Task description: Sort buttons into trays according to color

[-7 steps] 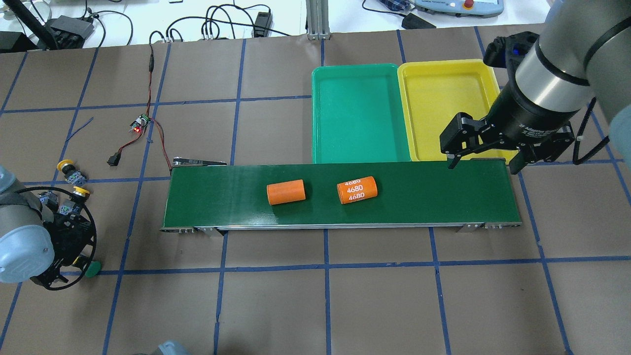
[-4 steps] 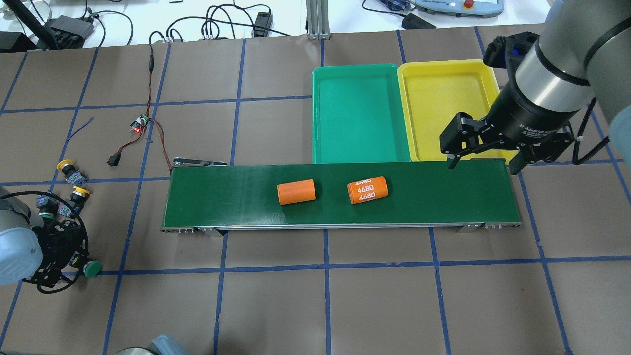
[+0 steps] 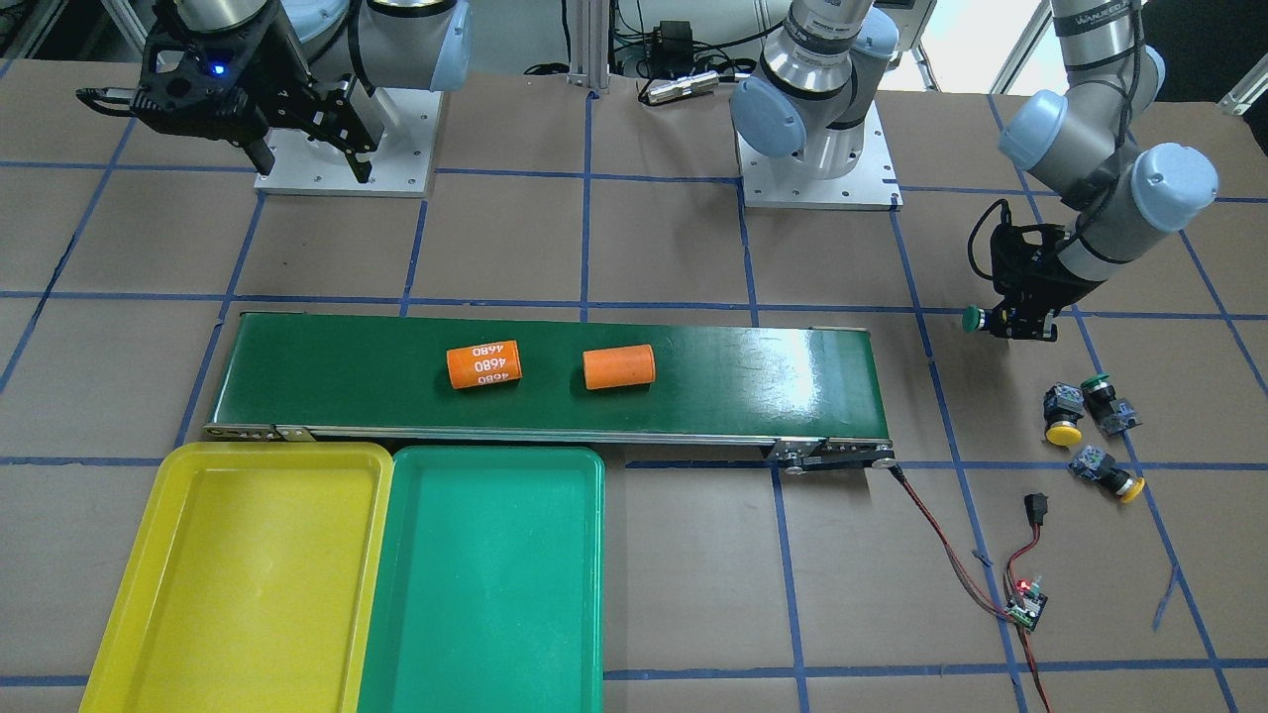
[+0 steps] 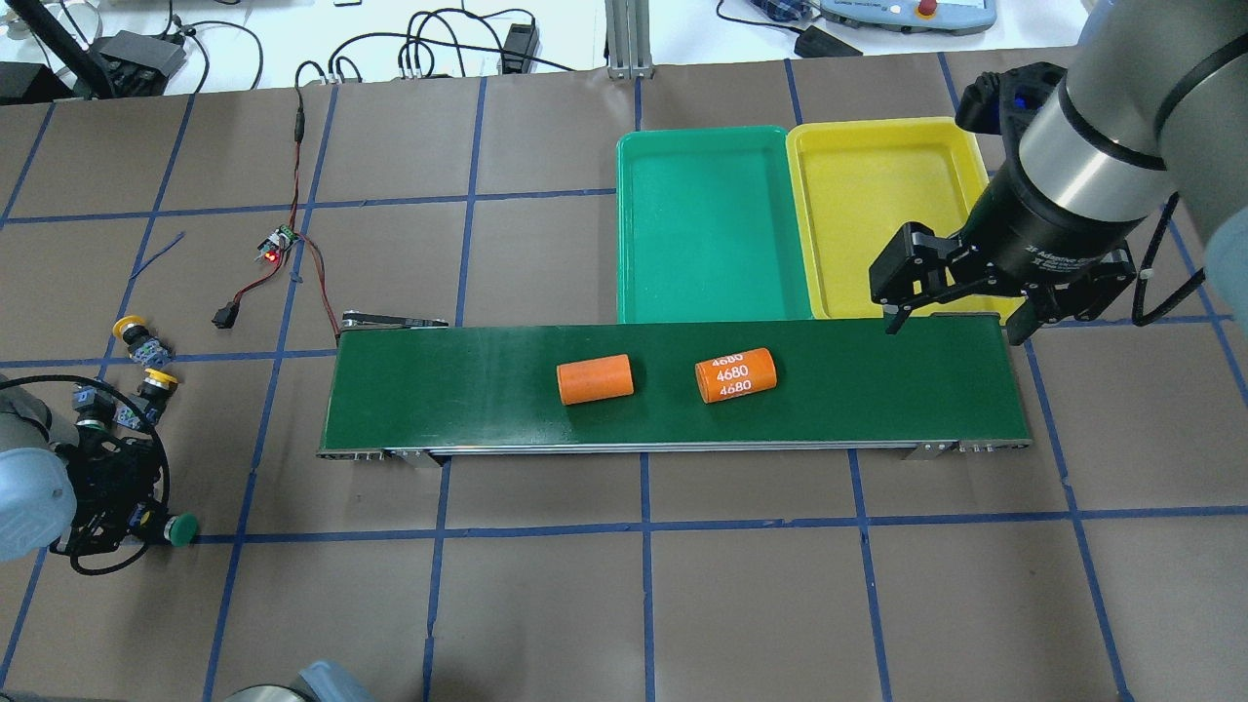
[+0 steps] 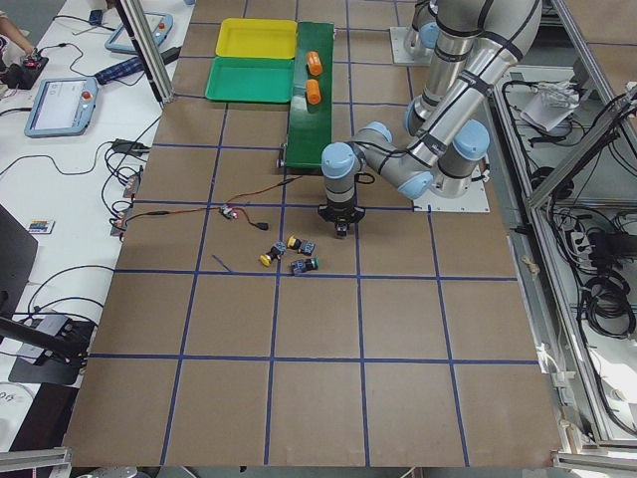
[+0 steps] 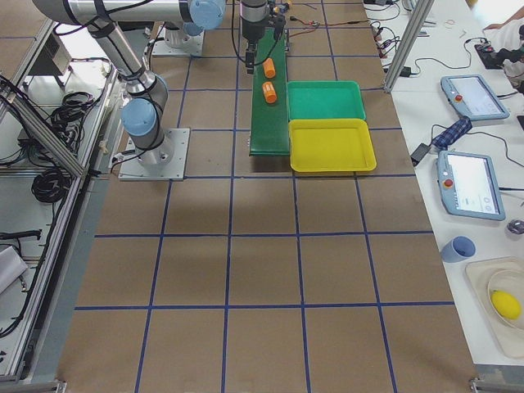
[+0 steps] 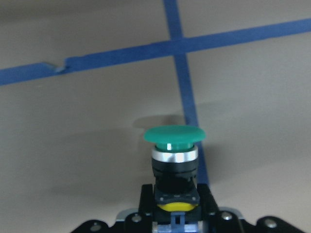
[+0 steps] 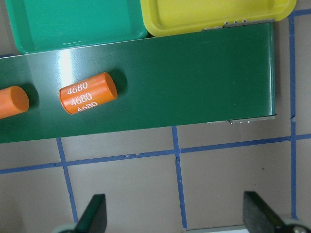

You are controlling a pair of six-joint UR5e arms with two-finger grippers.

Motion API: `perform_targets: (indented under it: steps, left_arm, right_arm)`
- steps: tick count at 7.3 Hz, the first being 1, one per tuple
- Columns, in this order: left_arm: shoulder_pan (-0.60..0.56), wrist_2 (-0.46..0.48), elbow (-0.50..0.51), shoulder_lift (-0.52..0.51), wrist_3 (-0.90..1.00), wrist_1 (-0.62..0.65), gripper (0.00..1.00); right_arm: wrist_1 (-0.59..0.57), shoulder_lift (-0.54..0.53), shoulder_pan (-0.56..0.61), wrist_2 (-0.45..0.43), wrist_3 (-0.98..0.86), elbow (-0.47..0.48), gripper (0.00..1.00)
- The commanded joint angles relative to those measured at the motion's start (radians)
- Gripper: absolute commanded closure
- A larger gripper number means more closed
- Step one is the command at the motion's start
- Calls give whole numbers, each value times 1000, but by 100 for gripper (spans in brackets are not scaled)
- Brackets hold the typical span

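My left gripper (image 4: 136,517) is shut on a green button (image 4: 180,529) and holds it sideways just over the table, near the table's left end. The left wrist view shows its green cap (image 7: 174,135) pointing away, with the body between the fingers. Two yellow buttons (image 4: 128,330) (image 4: 161,378) and one more green button (image 4: 91,417) lie beside it. My right gripper (image 4: 955,330) is open and empty over the belt's right end, at the near edge of the yellow tray (image 4: 877,195). The green tray (image 4: 702,224) sits next to the yellow one.
A dark-green conveyor belt (image 4: 468,390) carries two orange cylinders (image 4: 595,378) (image 4: 735,374). A small circuit board (image 4: 276,244) with red and black wires lies beyond the belt's left end. Blue tape lines grid the brown table.
Both orange cylinders have moved right along the belt. My left arm has moved only slightly, and the green button's cap stays at about the same spot. The right arm has not moved.
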Motion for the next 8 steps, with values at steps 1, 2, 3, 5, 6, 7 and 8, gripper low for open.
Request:
perform_targets:
  steps: [1,2,3,5,6,7,8]
  left_arm:
    - [-167,-35,212,1,-253,-265,77]
    - [-250,-61,285,-2,-358,-347,77]
    - [-366,-73,351,13,-553,-434,76]
    - [-616,-76,397,1,-886,-504,76]
    - [-713,-79,380,-11,-952,-489,76]
    - [-790,-126,345,-25,-1078,-366,76]
    - [-837,-139,278,-39,-1166,-276,75]
  right_arm:
    - [-1,0,0,-1,0,0,0]
    - [-1,2,0,-2,0,0,0]
    - [-1,2,0,-1,-2,0,0]
    - [-3,2,0,-1,0,0,0]
    - [-4,2,-2,-1,0,0,0]
    - [-4,2,0,-1,-2,0,0]
    - [-10,2,0,-1,-2,0,0]
